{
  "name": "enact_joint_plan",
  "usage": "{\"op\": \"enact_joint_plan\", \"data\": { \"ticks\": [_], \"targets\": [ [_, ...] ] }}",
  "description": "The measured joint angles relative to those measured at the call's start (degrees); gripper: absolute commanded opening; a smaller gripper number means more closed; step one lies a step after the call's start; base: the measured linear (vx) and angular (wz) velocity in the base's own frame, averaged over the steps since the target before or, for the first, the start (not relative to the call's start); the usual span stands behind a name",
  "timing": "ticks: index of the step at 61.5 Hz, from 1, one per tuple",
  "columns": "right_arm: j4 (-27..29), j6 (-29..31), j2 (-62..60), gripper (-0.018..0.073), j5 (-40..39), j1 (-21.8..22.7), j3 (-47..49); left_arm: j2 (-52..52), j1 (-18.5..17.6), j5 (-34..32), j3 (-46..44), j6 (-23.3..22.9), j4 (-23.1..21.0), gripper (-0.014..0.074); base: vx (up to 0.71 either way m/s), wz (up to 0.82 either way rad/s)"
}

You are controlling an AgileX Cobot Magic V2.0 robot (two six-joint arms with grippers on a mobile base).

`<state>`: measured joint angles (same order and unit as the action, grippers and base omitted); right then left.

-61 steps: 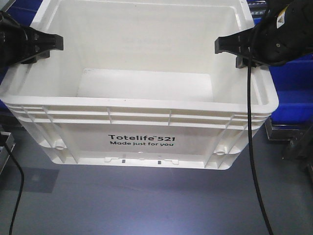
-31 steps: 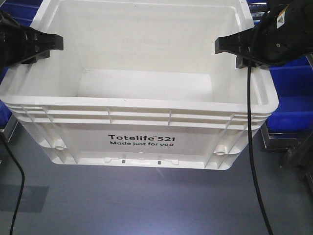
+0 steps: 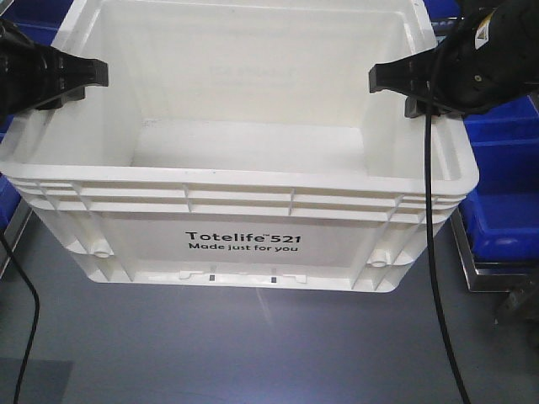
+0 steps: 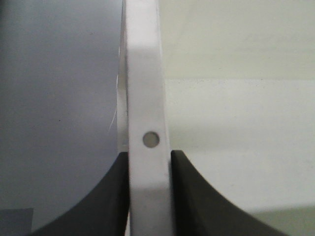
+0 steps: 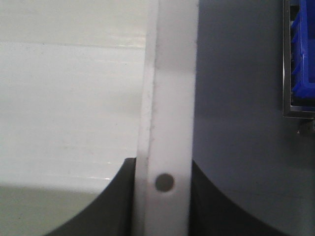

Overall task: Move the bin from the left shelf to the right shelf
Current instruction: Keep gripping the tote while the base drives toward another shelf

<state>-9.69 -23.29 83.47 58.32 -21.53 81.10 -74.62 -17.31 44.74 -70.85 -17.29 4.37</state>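
The bin (image 3: 244,210), a large white tote printed "Totelife 521", fills the front view and hangs above the grey floor (image 3: 253,353). At its left rim my left gripper (image 3: 63,80) is clamped; at its right rim my right gripper (image 3: 413,84) is clamped. In the left wrist view the white rim (image 4: 145,98) runs between the black fingers of the left gripper (image 4: 149,162), which press on both sides. The right wrist view shows the same at the other rim (image 5: 170,98), with the right gripper (image 5: 164,167) shut on it. The bin's inside holds nothing.
Blue bins (image 3: 505,210) sit on a metal shelf frame (image 3: 472,269) at the right, also seen as a blue bin (image 5: 302,59) from the right wrist. Another blue bin (image 3: 8,202) shows at the left edge. Black cables hang from both arms.
The bin and both grippers keep their place in view. The blue bins and shelf frame at the right have slid lower in the picture, and the floor shadow at the left has dropped.
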Motion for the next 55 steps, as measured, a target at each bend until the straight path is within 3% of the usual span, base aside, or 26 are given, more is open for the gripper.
{"op": "enact_joint_plan", "data": {
  "ticks": [55],
  "targets": [
    [0.1, 0.0, -0.1, 0.0062, 0.2, 0.0, 0.0, 0.1, 0.0, 0.1, 0.0, 0.0, -0.1, 0.0082, 0.35, -0.07]
  ]
}}
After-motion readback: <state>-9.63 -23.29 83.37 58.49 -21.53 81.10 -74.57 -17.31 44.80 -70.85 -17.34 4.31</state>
